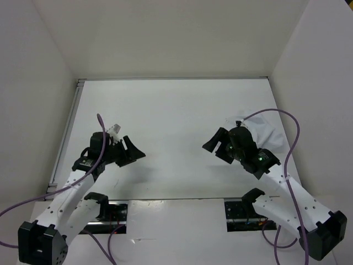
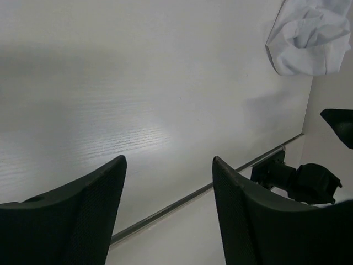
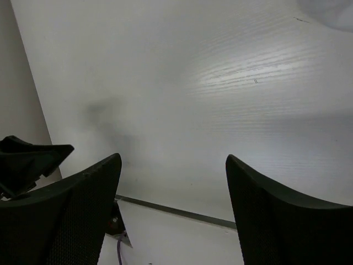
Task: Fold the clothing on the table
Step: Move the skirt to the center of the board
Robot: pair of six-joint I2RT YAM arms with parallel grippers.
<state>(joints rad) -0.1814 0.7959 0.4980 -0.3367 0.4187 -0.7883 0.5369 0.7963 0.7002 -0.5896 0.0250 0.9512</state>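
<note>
Toward the right edge of the table [image 1: 165, 105], the clothing [image 1: 271, 135] lies as a crumpled white heap, partly hidden in the top view behind the right arm's wrist. The left wrist view shows it more plainly: bunched and wrinkled, resting on the tabletop close to the side wall.

The right gripper [image 1: 216, 148] hovers just beside the heap, on the side nearer the table's middle, and points away from the fabric. Its jaws stand wide apart with nothing between them; only bare tabletop shows between the fingers in the right wrist view.

The left gripper [image 1: 131, 152] hangs over the left part of the table, well apart from the clothing, and faces the right gripper across the middle. Its jaws are also spread wide and hold nothing. Neither gripper touches the garment.

A thin metal rail [image 1: 67, 132] runs along the table's left edge. A purple cable [image 1: 298, 138] arcs over the clothing and runs down alongside the right arm.
</note>
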